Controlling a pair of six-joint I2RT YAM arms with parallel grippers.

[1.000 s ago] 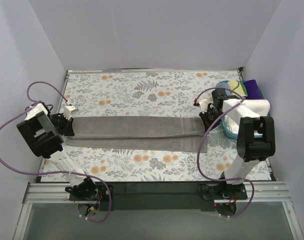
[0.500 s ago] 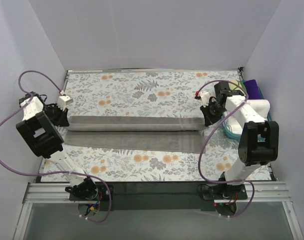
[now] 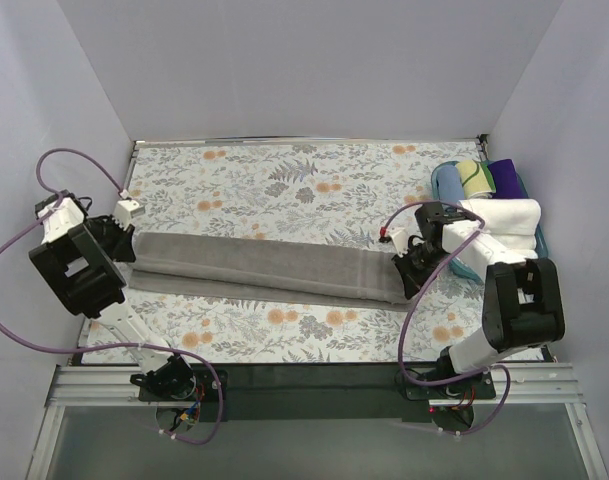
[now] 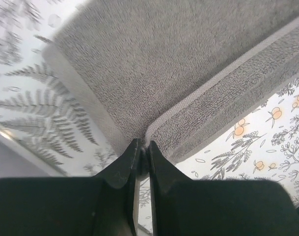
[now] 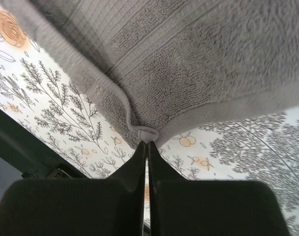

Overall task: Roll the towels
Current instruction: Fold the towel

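A long grey-brown towel [image 3: 264,265] lies folded lengthwise across the floral table covering [image 3: 284,180], slanting down toward the right. My left gripper [image 3: 127,238] is shut on its left end. In the left wrist view the jaws [image 4: 143,146] pinch the corner where two layers of towel [image 4: 164,73] meet. My right gripper [image 3: 406,268] is shut on the right end. In the right wrist view a bunched corner of the towel [image 5: 188,64] sits between the tips of that gripper [image 5: 147,143].
A teal basket [image 3: 462,266] stands at the right edge, just behind the right arm. It holds a white rolled towel [image 3: 504,215], a purple one [image 3: 504,175] and other rolled cloths. Grey walls close in the table on the left, right and far sides.
Both grippers kept hold of the towel's edge above the table, and the left one rose a little. The right end has swung toward the near side, so the doubled towel now lies slanted.
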